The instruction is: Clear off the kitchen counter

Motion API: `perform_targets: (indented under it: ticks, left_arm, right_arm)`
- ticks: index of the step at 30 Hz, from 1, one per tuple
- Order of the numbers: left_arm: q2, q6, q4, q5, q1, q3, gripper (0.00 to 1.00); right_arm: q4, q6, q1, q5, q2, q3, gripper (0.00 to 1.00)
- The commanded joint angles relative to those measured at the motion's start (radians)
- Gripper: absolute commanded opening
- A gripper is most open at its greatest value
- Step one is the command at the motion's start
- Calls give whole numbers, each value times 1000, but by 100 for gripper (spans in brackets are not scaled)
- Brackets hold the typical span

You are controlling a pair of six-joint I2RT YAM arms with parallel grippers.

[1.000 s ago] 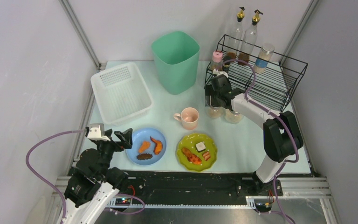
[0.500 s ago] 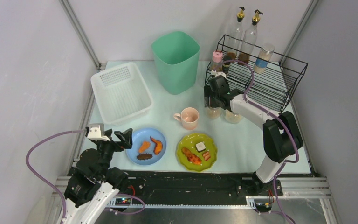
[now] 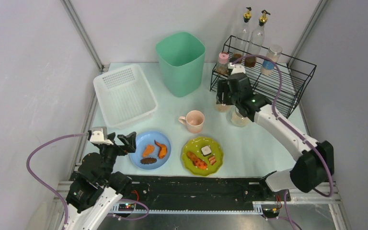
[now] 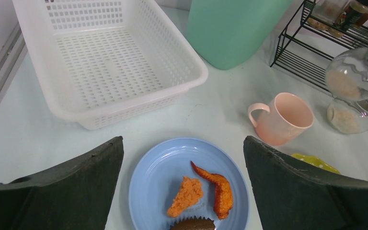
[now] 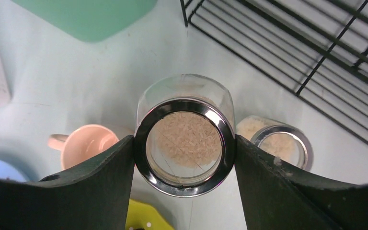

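On the pale kitchen counter, my right gripper is shut on a glass jar of rice, its metal-rimmed lid pressed between both fingers. Seen from above, that gripper holds the jar well above the counter, in front of the black wire rack. A second jar of rice stands beside it. My left gripper hangs open over the near-left of the counter, above a blue plate with fried pieces. Nothing sits between its fingers.
A pink mug and a green plate of food lie mid-counter. A green bin and white basket stand at the back. Bottles and small jars line the rack's back.
My right gripper closed on the left jar and lifted it up and back toward the rack, and the right arm's elbow swung down to the right. The left arm has not moved.
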Motion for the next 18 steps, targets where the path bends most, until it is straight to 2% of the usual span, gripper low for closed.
perform_targets:
  ticks: [1,9,18]
  left_arm:
    - [8,-9,28,5,8,-5,98]
    - [7,-9,29,9,8,-4,98]
    - [5,-9,29,6,8,-5,98]
  right_arm:
    - [48,-35,-15,44,-113,72,23]
    - [46,-60,-122,70,-190,114,19]
    - [35,-62,-253,33,-135,220,19]
